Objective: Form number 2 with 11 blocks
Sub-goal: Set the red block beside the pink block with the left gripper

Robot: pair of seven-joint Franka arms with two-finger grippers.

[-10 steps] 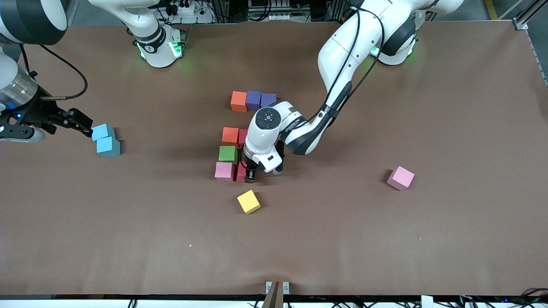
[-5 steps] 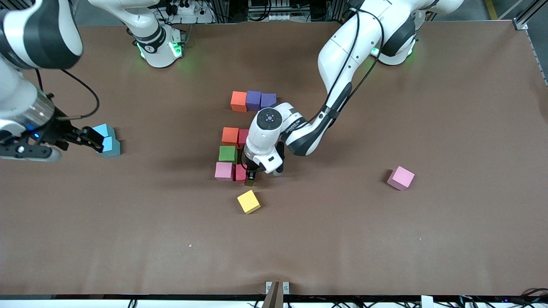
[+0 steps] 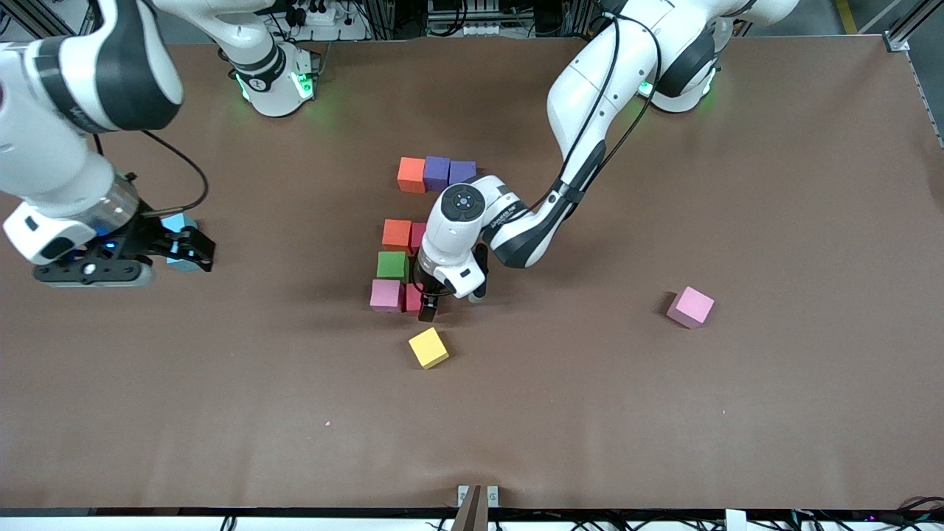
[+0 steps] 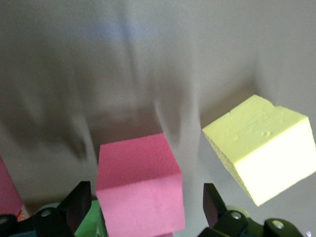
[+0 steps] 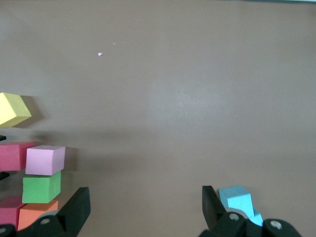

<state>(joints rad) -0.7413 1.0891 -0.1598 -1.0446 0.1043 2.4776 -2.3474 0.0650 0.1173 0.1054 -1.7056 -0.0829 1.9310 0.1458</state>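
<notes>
Since a second ago the left tool (image 3: 428, 310) has sprung wide, letting go of the crimson block (image 4: 138, 182) in the digit's nearest row; the right tool (image 3: 193, 249), gaping and empty, has swung over the light-blue cubes (image 5: 239, 201). Lifting crooked, a finger could drag that block askew; the yellow block (image 3: 428, 347) and pink block (image 3: 690, 307) lie loose on the counter (image 3: 664, 413).

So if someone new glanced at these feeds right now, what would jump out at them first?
Mid-table, the left tool stands open around a crimson-red cube at the camera-side row of a colourful, half-built cluster of cubes. A loose yellow cube lies just nearer the camera, and a lone pink cube sits off toward the left arm's end. At the right arm's end, the open right tool hovers over the light-blue cubes.
</notes>
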